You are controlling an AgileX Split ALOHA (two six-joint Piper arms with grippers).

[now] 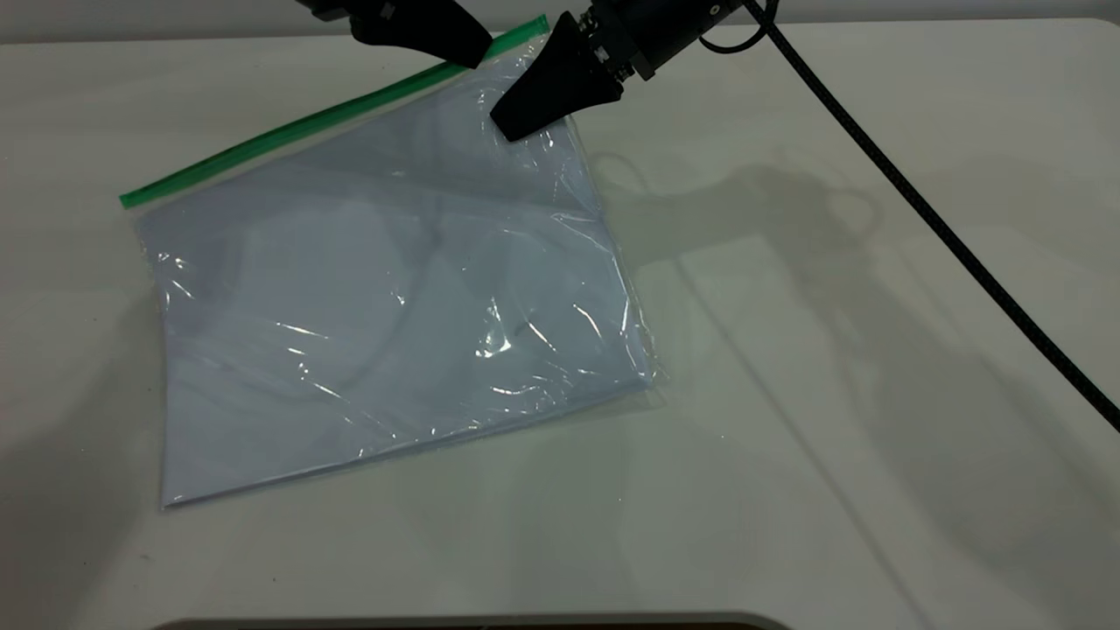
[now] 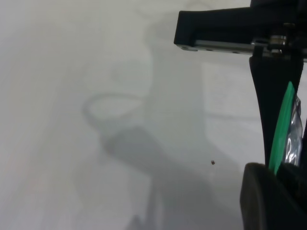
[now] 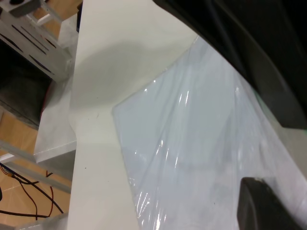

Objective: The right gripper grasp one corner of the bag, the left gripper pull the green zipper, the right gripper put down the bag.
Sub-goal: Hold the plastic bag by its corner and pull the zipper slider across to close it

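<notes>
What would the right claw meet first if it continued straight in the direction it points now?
Most likely the clear bag: the right claw points down onto its plastic near the green zipper. Whether it already touches is unclear.

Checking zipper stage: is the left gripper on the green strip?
Yes. In the left wrist view the green zipper runs between the left gripper fingers, near the bag corner by the right gripper.

Slider tab hidden under left tool (image 1: pixel 468 52)
</notes>
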